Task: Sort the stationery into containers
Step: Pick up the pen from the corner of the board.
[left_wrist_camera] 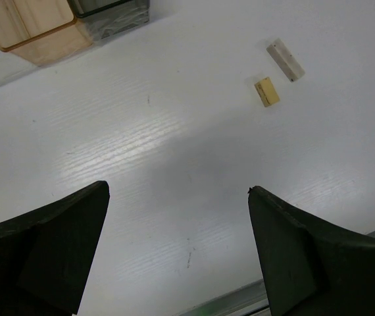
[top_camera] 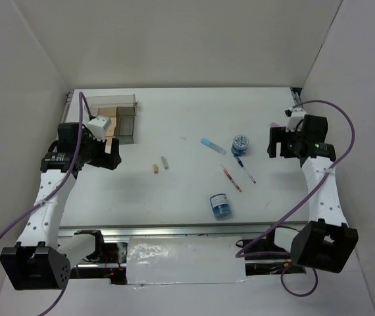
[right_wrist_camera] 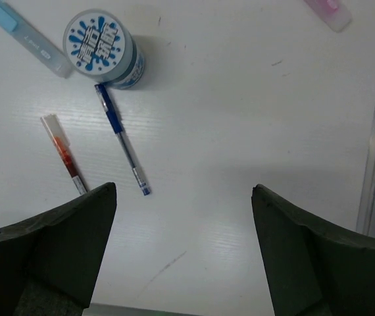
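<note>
Blue pen, near right tool, untouched

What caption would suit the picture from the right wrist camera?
Open right pincer hovering over a blue pen, a red pen, a round tub and a pale-blue bar.

One camera sits high above the near edge of the white table, looking down on the whole top. My left wrist camera hangs low over the table's left half, facing down at two small stubs — the high view sees them mid-table. My right wrist camera looks down close on the table's right half — the blue pen and blue-lidded tub show in both.
</note>
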Robot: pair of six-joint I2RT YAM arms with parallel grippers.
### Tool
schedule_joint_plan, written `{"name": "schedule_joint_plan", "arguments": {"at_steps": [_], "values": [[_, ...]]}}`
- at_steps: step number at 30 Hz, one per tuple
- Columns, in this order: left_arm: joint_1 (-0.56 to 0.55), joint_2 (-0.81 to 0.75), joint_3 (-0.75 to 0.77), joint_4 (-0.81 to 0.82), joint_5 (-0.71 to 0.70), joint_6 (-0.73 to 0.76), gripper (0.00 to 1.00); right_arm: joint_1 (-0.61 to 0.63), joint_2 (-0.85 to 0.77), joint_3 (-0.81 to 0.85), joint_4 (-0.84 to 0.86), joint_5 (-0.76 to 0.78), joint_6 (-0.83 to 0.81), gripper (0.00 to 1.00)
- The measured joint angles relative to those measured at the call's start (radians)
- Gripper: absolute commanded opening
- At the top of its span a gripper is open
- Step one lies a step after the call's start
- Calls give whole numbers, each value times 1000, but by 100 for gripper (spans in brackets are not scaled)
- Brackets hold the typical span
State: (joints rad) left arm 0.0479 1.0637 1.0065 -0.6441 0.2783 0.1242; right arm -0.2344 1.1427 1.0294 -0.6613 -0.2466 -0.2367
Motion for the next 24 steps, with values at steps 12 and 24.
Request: {"name": "schedule_joint_plan", "arguments": {"at_steps": [12, 24], "values": [[-1, 13, -5, -4, 46, 34, 99, -2, 507, 627, -116, 89, 114, 84], [-1, 85, -5, -10, 89, 58, 99, -2, 963, 969, -157, 222, 162, 91]]}}
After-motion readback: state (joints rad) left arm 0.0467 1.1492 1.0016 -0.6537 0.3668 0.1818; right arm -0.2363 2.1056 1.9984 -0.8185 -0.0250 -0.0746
